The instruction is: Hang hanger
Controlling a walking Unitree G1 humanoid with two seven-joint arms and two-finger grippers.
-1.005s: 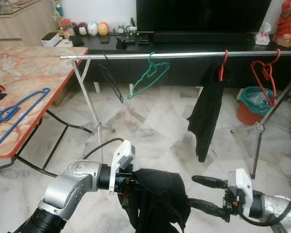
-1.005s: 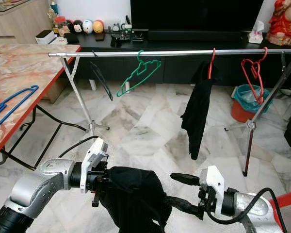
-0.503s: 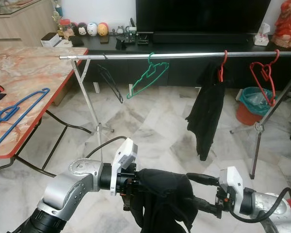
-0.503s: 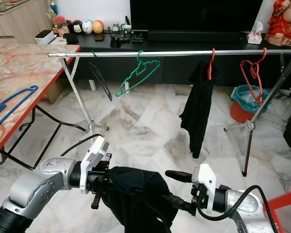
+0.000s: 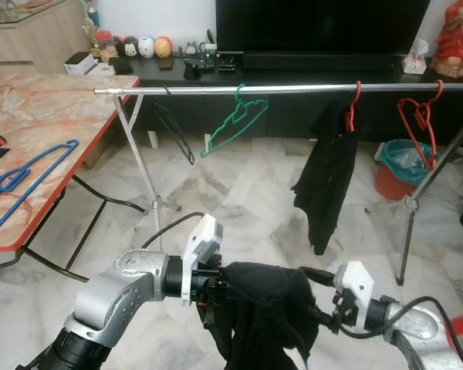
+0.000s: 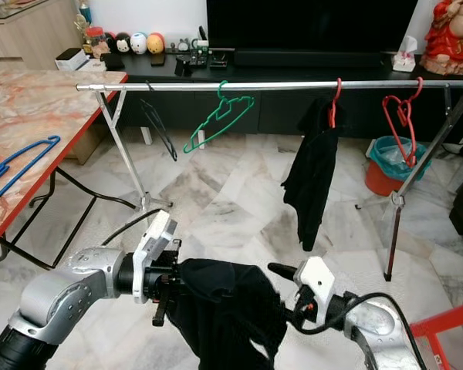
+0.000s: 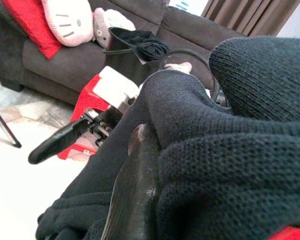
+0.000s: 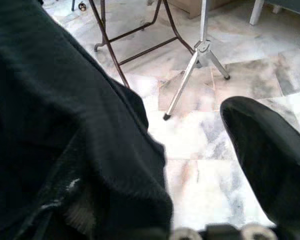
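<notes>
Holding the black garment well below the rail, your left end effector grips it while your right end effector, jaws parted, closes in to help.

On the rail: 4 hangers. On the table: 1 blue hanger. 2 black garments.

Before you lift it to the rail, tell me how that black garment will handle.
Probably floppy: the black garment droops in folds from the left pincer. Its knit looks soft and thick, so likely grippy, not slippery. Expect it to sag and swing.
</notes>
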